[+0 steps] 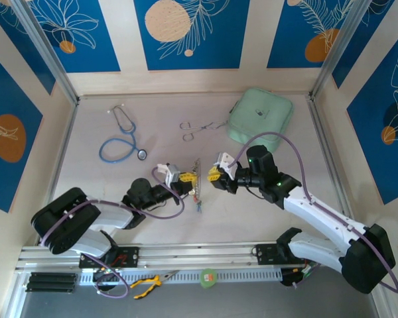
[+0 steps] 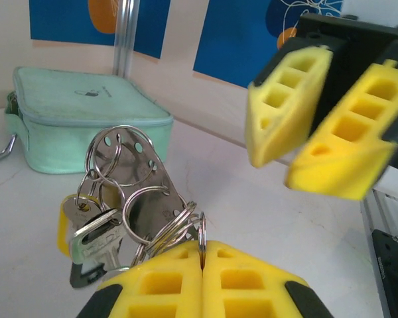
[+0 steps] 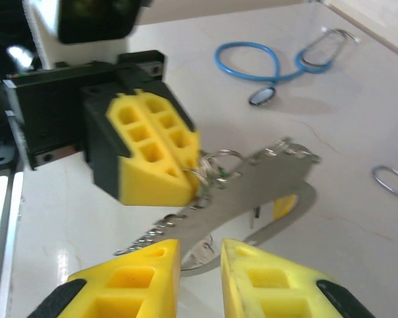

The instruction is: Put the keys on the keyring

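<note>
The keyring (image 2: pixel 149 182) is a flat grey metal piece with holes and several split rings through it. My left gripper (image 2: pixel 203 248) is shut on one of those split rings and holds the bunch above the table (image 1: pixel 119 199). Keys (image 2: pixel 96 238) hang from it at the left, one silver with a yellow head. From above, the keyring (image 1: pixel 197 177) stands edge-on between the two grippers, with small keys (image 1: pixel 199 202) dangling below. My right gripper (image 3: pixel 200 255) is open, its fingers just short of the keyring (image 3: pixel 265 179) with nothing between them. The right gripper (image 1: pixel 214 176) faces the left gripper (image 1: pixel 184 177).
A mint-green zip case (image 1: pixel 261 116) lies at the back right, steel forceps (image 1: pixel 198 127) beside it, and a blue stethoscope (image 1: pixel 123 139) at the back left. Pliers (image 1: pixel 149 283) rest on the rail in front of the arm bases. Walls close three sides.
</note>
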You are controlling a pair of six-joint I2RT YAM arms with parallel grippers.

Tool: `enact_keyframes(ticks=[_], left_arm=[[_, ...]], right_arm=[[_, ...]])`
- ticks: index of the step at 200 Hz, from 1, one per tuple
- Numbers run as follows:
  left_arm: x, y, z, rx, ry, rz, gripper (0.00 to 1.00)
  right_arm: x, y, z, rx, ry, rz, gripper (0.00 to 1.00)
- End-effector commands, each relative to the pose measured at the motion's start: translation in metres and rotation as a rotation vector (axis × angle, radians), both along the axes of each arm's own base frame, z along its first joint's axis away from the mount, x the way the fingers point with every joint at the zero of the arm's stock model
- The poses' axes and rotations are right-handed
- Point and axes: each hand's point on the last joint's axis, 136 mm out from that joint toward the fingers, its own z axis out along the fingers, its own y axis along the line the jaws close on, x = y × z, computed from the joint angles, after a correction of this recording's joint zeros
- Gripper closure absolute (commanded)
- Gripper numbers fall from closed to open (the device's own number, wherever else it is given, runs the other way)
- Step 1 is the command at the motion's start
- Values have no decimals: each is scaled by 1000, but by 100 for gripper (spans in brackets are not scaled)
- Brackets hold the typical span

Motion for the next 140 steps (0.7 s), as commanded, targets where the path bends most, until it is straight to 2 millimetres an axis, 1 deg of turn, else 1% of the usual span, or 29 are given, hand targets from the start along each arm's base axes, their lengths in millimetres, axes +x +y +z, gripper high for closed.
enact_keyframes(ticks=[1,7,19,44,76,94,110,140], left_arm=[[-3,-1,29,-77,-79,-24,100],[-3,0,28,-71,-74,-23,100],[-5,1,25,-53,-60,-24,100],[-9,4,22,-7,-46,-27,100],[-2,18,9,101,18,53,100],[-8,24,8,148,15,52,100],[-12,31,10,160,5,63,100],[-11,43,16,178,5,111,100]], right_arm=[[16,-11,-8,-30,40,-116,74],[20,-13,-10,-32,45,-141,74],[21,-12,-13,-35,53,-134,74],[13,0,-15,-27,63,-49,74],[12,6,-26,-68,120,-18,74],[11,8,-31,-90,140,-10,74],[3,15,-31,-93,143,43,74],[-27,39,-34,-103,130,208,73]])
